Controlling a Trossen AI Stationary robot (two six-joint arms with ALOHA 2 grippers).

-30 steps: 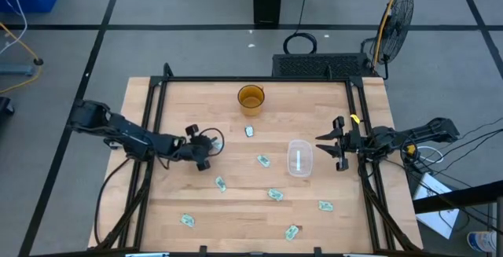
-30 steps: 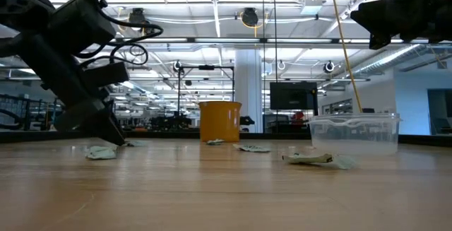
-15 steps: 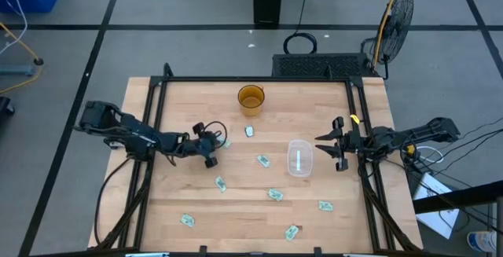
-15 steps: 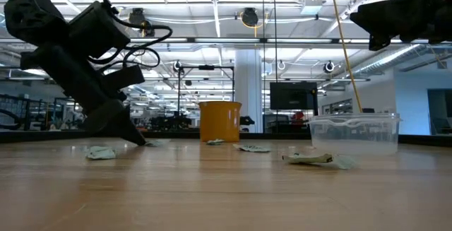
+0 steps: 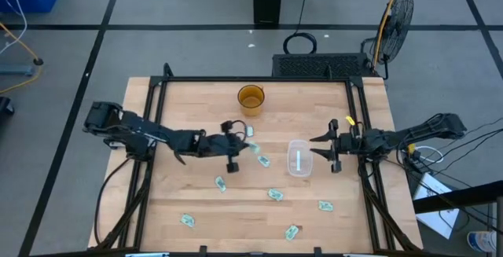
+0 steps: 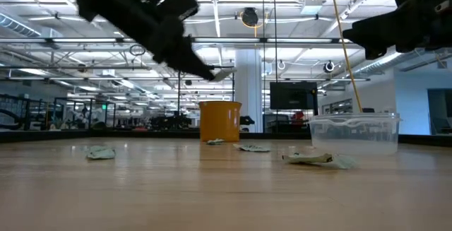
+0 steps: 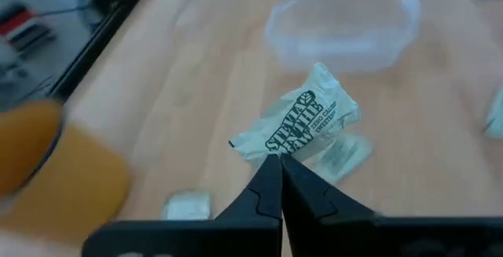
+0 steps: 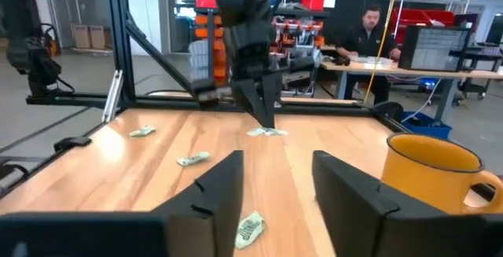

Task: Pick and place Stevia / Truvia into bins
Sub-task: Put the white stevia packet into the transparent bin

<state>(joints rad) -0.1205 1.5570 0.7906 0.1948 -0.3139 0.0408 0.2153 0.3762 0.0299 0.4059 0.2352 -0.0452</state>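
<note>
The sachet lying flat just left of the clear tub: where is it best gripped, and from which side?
Probably from straight above, pinching across the narrow width of the sachet: it lies flat on the table, offering no raised side.

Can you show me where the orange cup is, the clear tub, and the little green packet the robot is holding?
Orange cup (image 5: 251,99), high view, on its inside bottom.
Clear tub (image 5: 299,158), high view, on its floor.
Held Stevia packet (image 7: 299,123), left wrist view, on its printed face, pinched by the left gripper (image 7: 280,165).
</note>
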